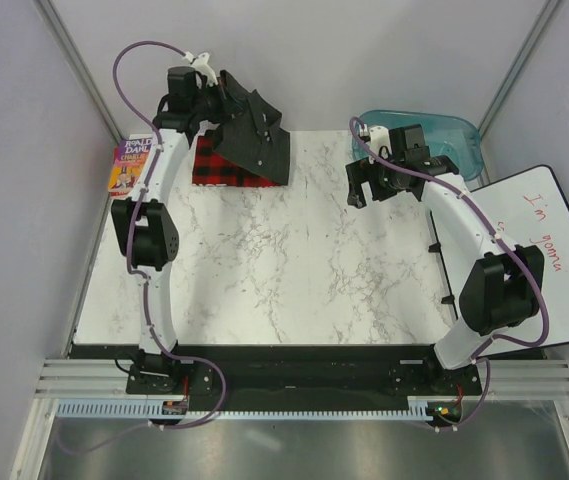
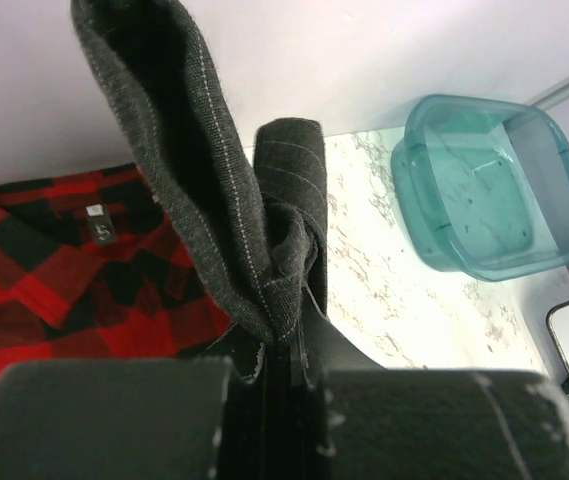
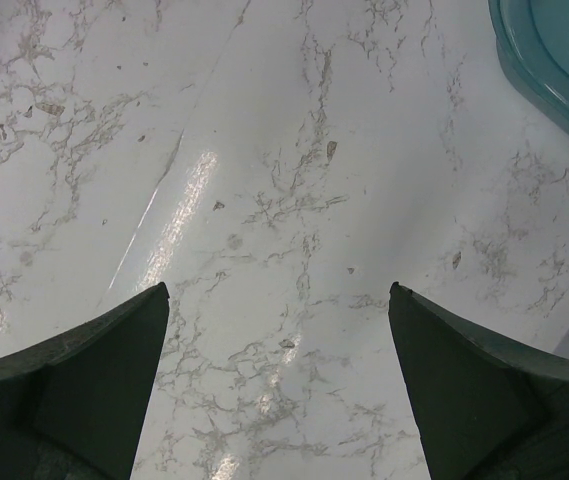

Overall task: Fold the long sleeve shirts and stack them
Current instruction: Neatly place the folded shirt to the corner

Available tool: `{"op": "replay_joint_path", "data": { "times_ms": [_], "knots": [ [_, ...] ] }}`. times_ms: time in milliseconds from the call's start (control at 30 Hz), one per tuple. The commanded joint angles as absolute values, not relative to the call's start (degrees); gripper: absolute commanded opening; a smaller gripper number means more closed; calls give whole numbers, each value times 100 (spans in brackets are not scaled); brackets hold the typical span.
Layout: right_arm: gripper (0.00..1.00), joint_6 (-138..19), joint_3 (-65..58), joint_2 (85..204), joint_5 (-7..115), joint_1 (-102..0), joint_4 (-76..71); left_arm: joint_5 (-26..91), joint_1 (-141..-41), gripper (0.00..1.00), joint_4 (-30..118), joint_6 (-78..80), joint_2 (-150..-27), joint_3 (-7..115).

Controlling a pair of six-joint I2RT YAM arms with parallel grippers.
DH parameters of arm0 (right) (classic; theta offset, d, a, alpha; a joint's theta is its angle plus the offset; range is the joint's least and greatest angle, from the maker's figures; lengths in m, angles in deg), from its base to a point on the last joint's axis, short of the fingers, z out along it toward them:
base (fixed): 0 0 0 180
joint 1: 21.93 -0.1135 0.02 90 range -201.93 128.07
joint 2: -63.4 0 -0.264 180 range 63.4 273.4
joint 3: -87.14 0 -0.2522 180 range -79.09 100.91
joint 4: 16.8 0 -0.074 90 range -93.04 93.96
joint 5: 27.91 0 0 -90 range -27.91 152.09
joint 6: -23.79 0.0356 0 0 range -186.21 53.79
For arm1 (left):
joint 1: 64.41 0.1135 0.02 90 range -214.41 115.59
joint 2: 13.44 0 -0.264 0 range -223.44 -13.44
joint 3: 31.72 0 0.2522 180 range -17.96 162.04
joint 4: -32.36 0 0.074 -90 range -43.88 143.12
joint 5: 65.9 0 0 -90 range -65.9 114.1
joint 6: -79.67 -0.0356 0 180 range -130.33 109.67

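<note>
Hanging shirt (image 1: 259, 135) drapes over flat shirt (image 1: 207, 168), far left.

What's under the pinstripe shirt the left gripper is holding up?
Beneath the pinstripe shirt lies the red plaid shirt on the table. The hanging cloth hides part of it.

From where I stand the two arms look alike: slim white links joined by chunky black joint housings. The left arm (image 1: 154, 295) carries a thin purple cable (image 1: 124, 60) that loops loose near its top and trails down to a flat black base plate (image 1: 154, 378). The right arm (image 1: 461, 208) wears the same kind of purple lead (image 1: 419, 172). Small red-orange tags (image 1: 172, 405) sit by the bases, I think, too tiny to read. The right fingers (image 3: 84, 390) are smooth, dark grey-green wedges. The left fingers (image 2: 114, 420) look like felt-like charcoal, scuffed pale at the edges.
</note>
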State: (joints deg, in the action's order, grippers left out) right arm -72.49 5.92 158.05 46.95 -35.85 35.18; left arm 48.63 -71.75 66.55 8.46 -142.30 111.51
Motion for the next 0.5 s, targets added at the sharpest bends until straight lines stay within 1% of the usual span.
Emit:
{"op": "replay_joint_path", "data": {
  "times_ms": [0,133,467],
  "knots": [
    [98,-7280,669,15753,4662,-3582,3475,5685,-6846,2,6168,804,-14597,11597],
    [98,-7307,651,15789,4671,-3582,3484,6031,-6539,3,5983,831,-14966,11598],
    [98,-7359,625,15850,4671,-3617,3546,6101,-6450,5,5650,313,-15503,11598]
  ]
}}
